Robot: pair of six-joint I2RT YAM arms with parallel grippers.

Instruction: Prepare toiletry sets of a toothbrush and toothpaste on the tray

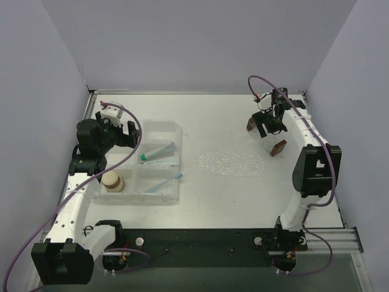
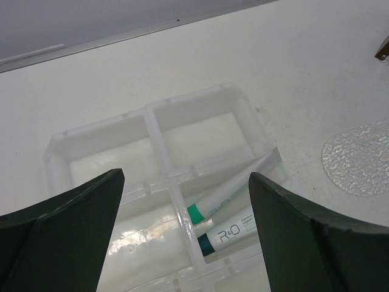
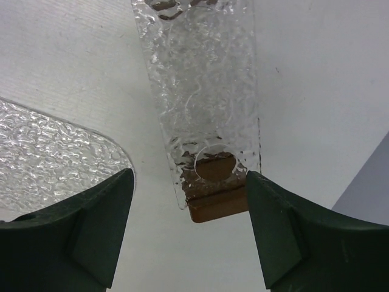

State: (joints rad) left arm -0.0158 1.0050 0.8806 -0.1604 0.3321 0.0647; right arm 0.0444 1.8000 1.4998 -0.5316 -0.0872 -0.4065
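Left jaws stand wide apart and grip nothing, poised over a clear rectangular plastic box with compartments [image 2: 158, 121]. Just ahead of them, toward the jaw at the right of the wrist view, two pale grey-white squeeze tubes of toothpaste lie side by side in one compartment, one with a teal-green cap [image 2: 226, 198] and one with a darker teal cap [image 2: 234, 234]. Nearer the arm bases than these jaws, a slim light-blue translucent toothbrush [image 1: 164, 182] lies in another compartment, and a round beige jar [image 1: 112, 180] stands in the one beside it. Right jaws are apart, set on either side of a long clear bumpy strip [image 3: 200, 91] that ends in a brown block [image 3: 219, 204]. A gap shows at the left-hand jaw; contact at the other cannot be judged. Beside these jaws, on their left, the flat clear oval tray with a bumpy texture [image 3: 55, 152] lies on the white table [image 3: 316, 73], between the two arms' jaws and well apart from the box.
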